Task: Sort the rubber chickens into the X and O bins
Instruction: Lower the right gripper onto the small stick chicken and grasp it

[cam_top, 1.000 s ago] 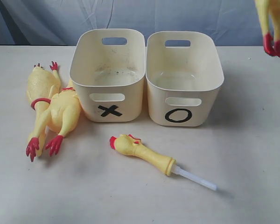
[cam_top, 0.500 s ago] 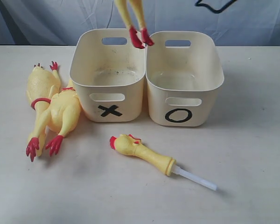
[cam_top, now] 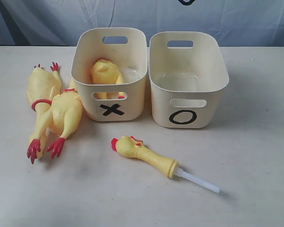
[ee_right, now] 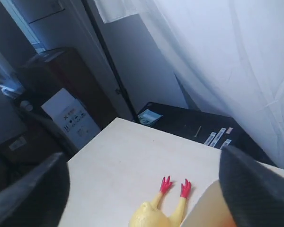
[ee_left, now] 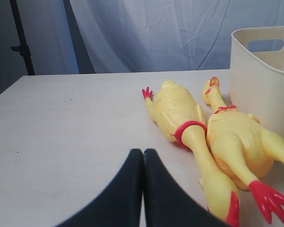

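The X bin (cam_top: 132, 101) holds one rubber chicken (cam_top: 106, 73) lying inside it. Beside it, the O bin (cam_top: 187, 80) has nothing in it. Two more chickens (cam_top: 41, 90) (cam_top: 65, 113) lie side by side on the table left of the X bin. The shorter head-and-neck piece (cam_top: 144, 152) with its white tube (cam_top: 199, 181) lies in front of the bins. My right gripper (ee_right: 144, 158) is open and high above the X bin's corner (ee_right: 203, 210), holding nothing. My left gripper (ee_left: 143, 152) is shut and empty, low over the table near the two chickens (ee_left: 177, 111) (ee_left: 236, 142).
A pale curtain hangs behind the table. Only a dark sliver of the right arm (cam_top: 186, 2) shows at the exterior view's top edge. Boxes and dark furniture (ee_right: 71, 113) stand on the floor beyond the table's left end.
The chicken that hung from my right gripper travelled left over the bins and now lies in the X bin. The right gripper has opened and risen almost out of the exterior view.
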Motion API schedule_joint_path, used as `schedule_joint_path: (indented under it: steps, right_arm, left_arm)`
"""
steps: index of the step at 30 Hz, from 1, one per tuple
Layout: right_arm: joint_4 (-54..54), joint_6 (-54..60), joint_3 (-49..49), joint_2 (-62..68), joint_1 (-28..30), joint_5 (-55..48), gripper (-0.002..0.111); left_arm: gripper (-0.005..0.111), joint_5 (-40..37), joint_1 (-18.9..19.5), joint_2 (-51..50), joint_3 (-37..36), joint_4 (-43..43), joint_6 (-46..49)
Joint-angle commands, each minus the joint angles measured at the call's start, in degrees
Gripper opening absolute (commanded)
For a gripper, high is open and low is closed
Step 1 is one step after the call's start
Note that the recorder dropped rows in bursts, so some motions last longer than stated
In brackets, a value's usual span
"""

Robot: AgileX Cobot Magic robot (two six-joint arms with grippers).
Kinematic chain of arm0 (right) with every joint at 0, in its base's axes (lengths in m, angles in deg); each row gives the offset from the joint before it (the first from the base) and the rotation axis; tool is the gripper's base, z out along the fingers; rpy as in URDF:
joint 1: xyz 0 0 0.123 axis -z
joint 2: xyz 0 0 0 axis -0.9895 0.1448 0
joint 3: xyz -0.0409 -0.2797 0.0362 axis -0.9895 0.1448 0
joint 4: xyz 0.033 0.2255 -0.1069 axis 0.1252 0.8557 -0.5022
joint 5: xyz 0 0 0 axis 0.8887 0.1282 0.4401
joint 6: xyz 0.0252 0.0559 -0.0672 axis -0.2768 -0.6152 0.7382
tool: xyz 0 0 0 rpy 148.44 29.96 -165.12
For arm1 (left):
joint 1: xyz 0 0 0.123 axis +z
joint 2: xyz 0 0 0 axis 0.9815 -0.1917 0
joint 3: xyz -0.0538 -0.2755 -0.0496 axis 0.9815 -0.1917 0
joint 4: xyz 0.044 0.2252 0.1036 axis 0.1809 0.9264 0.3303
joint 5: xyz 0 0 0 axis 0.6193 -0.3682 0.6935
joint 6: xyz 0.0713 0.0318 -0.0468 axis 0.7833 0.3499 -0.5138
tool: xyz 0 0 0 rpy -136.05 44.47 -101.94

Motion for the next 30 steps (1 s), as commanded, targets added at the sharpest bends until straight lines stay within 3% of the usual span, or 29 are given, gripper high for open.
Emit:
schedule_joint_path:
  steps: [1, 4, 5, 6, 16, 20, 25, 30]
  right_arm:
    - [-14.1, -0.7, -0.2, -1.8, 0.0, -12.7, 0.061]
    - [-46.8, -15.6, -0.2, -2.3, 0.0, -36.4, 0.059]
    - [-55.5, -22.0, -0.2, -1.5, 0.0, -48.3, 0.059]
    - [-58.1, -24.2, 0.1, -0.9, 0.0, -51.0, 0.059]
    - [-60.7, -22.5, 18.2, 0.0, 0.0, -47.3, 0.059]
    - [-66.0, -22.5, 28.1, 0.0, -3.7, -38.2, 0.059]
    - [-66.3, -22.5, 35.6, 0.0, -6.3, -14.8, 0.059]
    - [-64.4, -22.7, 35.8, 4.0, -6.3, -14.0, 0.059]
  left_arm:
    - [0.000, 0.8, -0.2, 0.3, 0.4, -0.4, -0.4]
    - [0.000, 0.8, -0.2, 0.3, 0.4, -0.4, -0.4]
    - [0.000, 0.8, -0.2, 0.3, 0.4, -0.4, -0.4]
    - [0.000, 0.8, -0.2, 0.3, 0.4, -0.4, -0.4]
    - [0.000, 0.8, -0.2, 0.3, 0.4, -0.4, -0.4]
    - [0.000, 0.8, -0.2, 0.3, 0.4, -0.4, -0.4]
    - [0.000, 0.8, -0.2, 0.3, 0.4, -0.4, -0.4]
    - [0.000, 0.8, -0.2, 0.3, 0.4, -0.4, -0.4]
